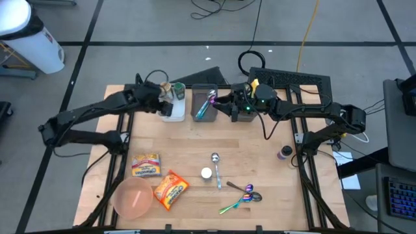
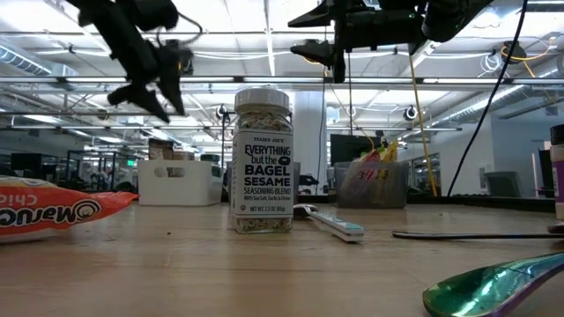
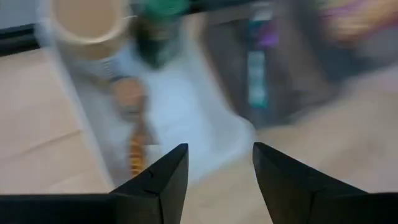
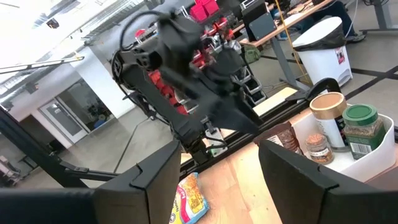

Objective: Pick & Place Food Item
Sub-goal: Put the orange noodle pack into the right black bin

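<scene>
Our left pincer (image 1: 164,99) hung released, its two fingers (image 3: 163,180) parted with nothing between them, just above the white bin (image 1: 173,110) at the far edge of the tabletop (image 1: 260,162). Directly under it the bin held spice jars (image 1: 178,91), one with a tan lid (image 3: 87,18) and one with a green lid (image 3: 158,9). Beside that bin stood a dark bin (image 1: 205,104).

Our right pincer (image 1: 229,104) hovered over the next dark bin (image 1: 246,114), fingers (image 4: 155,180) apart and grasping nothing.

Well away from both pincers, toward the near edge, lay two snack packets (image 1: 147,165) and (image 1: 171,189), a pink bowl (image 1: 132,198), a seasoning jar (image 2: 262,160), a spoon (image 1: 216,168) and iridescent cutlery (image 1: 244,195).
</scene>
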`<action>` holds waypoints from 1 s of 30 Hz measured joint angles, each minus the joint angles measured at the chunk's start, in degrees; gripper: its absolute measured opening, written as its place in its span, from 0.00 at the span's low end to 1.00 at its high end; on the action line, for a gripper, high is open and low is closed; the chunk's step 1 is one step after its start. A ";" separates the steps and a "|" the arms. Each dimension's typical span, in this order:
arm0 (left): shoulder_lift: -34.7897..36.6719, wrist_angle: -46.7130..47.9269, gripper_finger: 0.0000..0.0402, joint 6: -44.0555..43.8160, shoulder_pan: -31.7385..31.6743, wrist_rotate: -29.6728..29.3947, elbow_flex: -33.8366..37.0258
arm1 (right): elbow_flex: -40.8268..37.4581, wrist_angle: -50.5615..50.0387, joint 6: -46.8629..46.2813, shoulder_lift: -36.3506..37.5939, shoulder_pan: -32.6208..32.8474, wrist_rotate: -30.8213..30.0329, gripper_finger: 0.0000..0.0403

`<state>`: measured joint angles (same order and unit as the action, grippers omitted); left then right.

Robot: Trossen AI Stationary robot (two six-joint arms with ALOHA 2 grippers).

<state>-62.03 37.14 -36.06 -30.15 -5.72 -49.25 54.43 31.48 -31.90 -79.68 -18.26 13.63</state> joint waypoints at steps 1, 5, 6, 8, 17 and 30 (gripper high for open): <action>1.37 -0.73 0.47 0.72 -0.11 2.63 0.02 | 0.00 0.00 0.00 0.00 0.00 -0.02 0.52; 7.24 -3.04 0.47 -0.38 -0.05 11.71 0.04 | 0.00 -0.02 0.00 0.00 0.00 -0.05 0.52; 8.66 -4.92 0.47 -0.86 0.03 13.54 0.01 | 0.00 -0.01 0.00 0.00 0.00 -0.07 0.52; 11.18 -7.16 0.47 -1.91 0.38 16.02 -0.01 | 0.00 -0.02 -0.02 0.00 0.00 -0.39 0.52; 14.46 -26.92 0.47 1.16 4.24 15.78 -0.01 | 0.00 0.02 -5.22 0.00 -0.02 -3.48 0.52; 13.28 -38.22 0.47 1.41 5.07 15.74 -0.01 | 0.00 0.39 -7.94 0.00 0.00 -3.17 0.52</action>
<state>-48.75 -1.08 -34.66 -25.08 10.02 -49.25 54.43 31.87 -39.84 -79.68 -18.26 10.46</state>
